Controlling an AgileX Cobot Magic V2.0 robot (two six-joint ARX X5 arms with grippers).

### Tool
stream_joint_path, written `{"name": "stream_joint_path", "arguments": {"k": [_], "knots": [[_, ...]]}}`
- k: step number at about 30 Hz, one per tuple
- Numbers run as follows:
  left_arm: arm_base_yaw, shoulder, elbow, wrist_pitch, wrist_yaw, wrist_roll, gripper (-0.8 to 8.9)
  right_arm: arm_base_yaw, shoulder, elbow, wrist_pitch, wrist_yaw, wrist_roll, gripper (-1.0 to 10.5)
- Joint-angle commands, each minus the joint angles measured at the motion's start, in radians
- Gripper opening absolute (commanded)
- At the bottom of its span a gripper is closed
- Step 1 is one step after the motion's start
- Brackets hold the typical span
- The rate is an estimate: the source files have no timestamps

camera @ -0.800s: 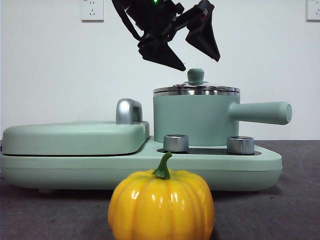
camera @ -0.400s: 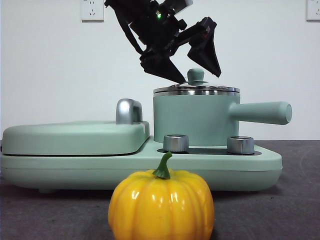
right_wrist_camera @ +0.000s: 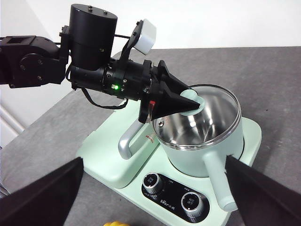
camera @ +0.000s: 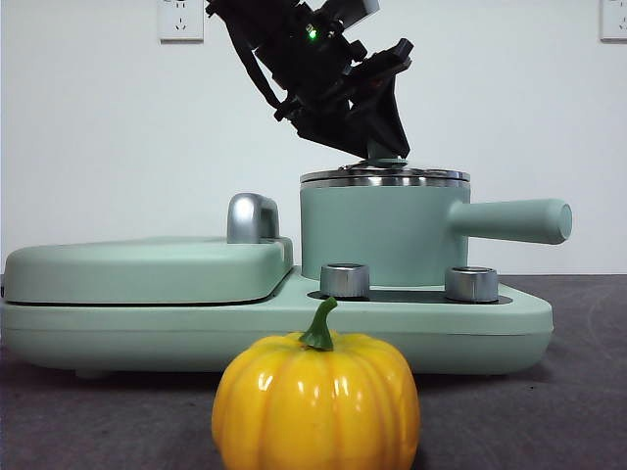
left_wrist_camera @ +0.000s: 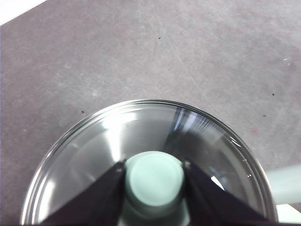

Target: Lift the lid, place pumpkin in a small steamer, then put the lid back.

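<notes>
The left hand (camera: 377,147) is reaching down over the small steamer (camera: 382,233), its two black jaws pressing against either side of the mint-green knob (left_wrist_camera: 154,178) in the middle of the lid (left_wrist_camera: 113,141). From the wrist view the jaws are touching the knob, so the hand is narrowed onto it, gripping the lid by that knob. The lid is sitting flat on the steamer's steel rim, not yet lifted.

The steamer is standing on the right half of a mint-green cooker base (camera: 294,328), its long handle (camera: 514,220) pointing out toward the counter's right edge. Beside it, on the left half, a wide flat hinged cover (camera: 147,269) is lying shut.

The pumpkin (camera: 315,401) is resting on the grey counter (camera: 549,411) near its front edge, just in front of the cooker and apart from both hands.

The right hand (right_wrist_camera: 150,188) is hanging high above the scene with its jaws spread wide, holding nothing.

I'd judge the lid to be stiff, fairly heavy for its size, and breakable, being glass; the knob is the only sensible hold, and smooth, so it could slip or swing if tilted. The pumpkin looks glossy and rigid, best gripped across its ribbed sides.
</notes>
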Motion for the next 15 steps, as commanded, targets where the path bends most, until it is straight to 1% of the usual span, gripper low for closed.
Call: {"name": "stream_joint_path", "arguments": {"k": [1,3,7,12,15], "knots": [[-0.010,0.026,0.026,0.011,-0.003,0.014,1.10,0.000,0.004,0.013,0.005,-0.003,-0.005,4.8],[-0.010,0.026,0.026,0.015,-0.003,0.015,0.84,0.000,0.004,0.013,0.005,-0.003,-0.005,4.8],[-0.008,0.018,0.033,0.041,-0.003,0.014,0.82,0.000,0.004,0.013,0.005,-0.003,-0.005,4.8],[-0.008,-0.035,0.059,0.032,-0.003,0.005,0.82,0.000,0.004,0.013,0.005,-0.002,-0.005,4.8],[-0.008,-0.090,0.059,-0.012,-0.003,0.006,0.82,0.000,0.004,0.013,0.005,-0.003,-0.005,4.8]]}}
